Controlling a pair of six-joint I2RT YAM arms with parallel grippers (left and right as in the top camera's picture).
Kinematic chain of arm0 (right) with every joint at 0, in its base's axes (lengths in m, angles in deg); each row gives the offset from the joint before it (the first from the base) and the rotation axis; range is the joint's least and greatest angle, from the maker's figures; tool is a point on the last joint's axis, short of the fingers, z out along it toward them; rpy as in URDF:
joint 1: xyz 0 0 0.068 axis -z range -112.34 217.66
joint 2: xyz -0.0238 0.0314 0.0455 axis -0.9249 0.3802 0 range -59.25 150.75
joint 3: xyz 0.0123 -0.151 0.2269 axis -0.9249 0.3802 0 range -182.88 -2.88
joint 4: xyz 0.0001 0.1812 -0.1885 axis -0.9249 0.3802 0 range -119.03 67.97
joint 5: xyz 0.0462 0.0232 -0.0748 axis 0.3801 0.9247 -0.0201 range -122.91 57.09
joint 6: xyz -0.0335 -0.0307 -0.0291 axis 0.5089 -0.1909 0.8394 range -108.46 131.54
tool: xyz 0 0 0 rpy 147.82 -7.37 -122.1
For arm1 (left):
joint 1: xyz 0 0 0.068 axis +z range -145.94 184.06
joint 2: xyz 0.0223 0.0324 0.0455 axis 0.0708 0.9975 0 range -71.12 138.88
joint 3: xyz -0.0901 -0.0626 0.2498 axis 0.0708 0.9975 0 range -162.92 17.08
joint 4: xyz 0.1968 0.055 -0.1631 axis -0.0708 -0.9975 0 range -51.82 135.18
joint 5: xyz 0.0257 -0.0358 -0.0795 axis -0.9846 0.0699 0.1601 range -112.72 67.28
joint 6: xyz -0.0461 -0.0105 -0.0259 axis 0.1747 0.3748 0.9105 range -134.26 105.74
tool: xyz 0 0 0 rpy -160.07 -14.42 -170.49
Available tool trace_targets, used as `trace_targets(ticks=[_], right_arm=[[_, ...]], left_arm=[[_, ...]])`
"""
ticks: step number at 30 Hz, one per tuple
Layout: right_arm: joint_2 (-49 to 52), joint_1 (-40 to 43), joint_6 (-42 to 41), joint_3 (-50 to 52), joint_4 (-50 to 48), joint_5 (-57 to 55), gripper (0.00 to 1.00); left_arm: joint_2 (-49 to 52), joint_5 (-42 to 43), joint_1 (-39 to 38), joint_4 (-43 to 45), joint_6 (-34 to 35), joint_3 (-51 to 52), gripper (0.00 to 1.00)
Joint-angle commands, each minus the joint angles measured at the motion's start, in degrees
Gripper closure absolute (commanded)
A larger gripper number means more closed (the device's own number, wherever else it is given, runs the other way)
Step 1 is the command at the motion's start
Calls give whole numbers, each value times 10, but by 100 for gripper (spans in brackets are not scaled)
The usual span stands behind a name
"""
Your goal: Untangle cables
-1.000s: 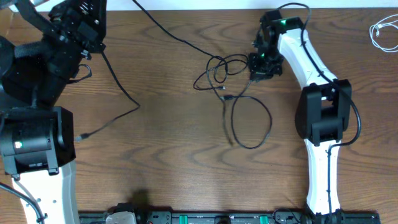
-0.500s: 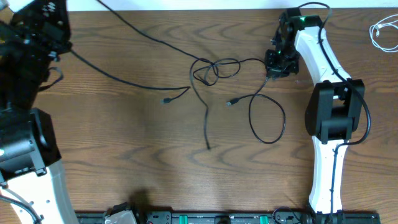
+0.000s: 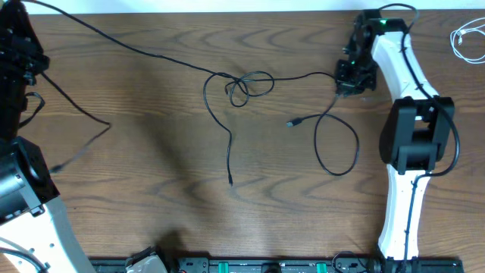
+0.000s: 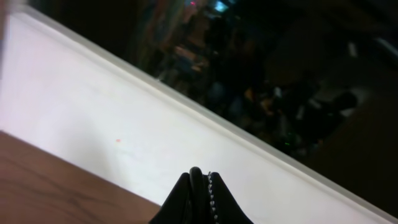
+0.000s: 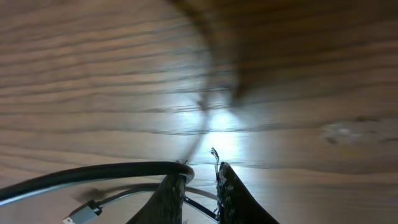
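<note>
Two black cables are knotted together at a small tangle (image 3: 246, 85) on the wooden table. One black cable (image 3: 129, 47) runs taut from the tangle to the far left corner, where my left gripper (image 3: 18, 10) is shut on it; the left wrist view shows the fingertips closed. The other black cable (image 3: 303, 76) leads right to my right gripper (image 3: 350, 82), which is slightly open over it (image 5: 202, 171), then loops down and ends in a plug (image 3: 292, 123) (image 5: 81, 213). A white cable (image 3: 466, 38) lies apart at the far right.
A loose black tail (image 3: 229, 155) hangs from the tangle toward the table's middle. Another black strand (image 3: 91, 114) trails near the left arm's base (image 3: 23, 182). The right arm (image 3: 409, 144) stands along the right side. A rail (image 3: 250, 265) lines the front edge.
My left gripper has pulled far left with its cable, drawing it taut. The right gripper has moved right and slightly back. The tangle has tightened and the loose tails have dragged across the table.
</note>
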Motion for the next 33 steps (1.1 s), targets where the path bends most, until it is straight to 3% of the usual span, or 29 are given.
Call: trace_targets(ticks=[1, 8, 13, 18, 24, 33], right_arm=[[6, 21, 2, 3, 3, -15, 86], [6, 45, -3, 3, 5, -15, 85], [6, 75, -17, 3, -2, -22, 86], [6, 109, -19, 3, -5, -11, 96], [6, 93, 43, 3, -9, 58, 98], [6, -10, 87, 3, -40, 82, 89]], left_arm=[[-10, -66, 4, -6, -25, -19, 93], [-7, -171, 4, -36, -39, -19, 93], [0, -176, 4, -38, -39, -19, 93], [4, -176, -5, -40, -39, -19, 93], [4, -176, -24, -39, -39, -19, 93], [3, -54, -39, -33, -34, -19, 93]])
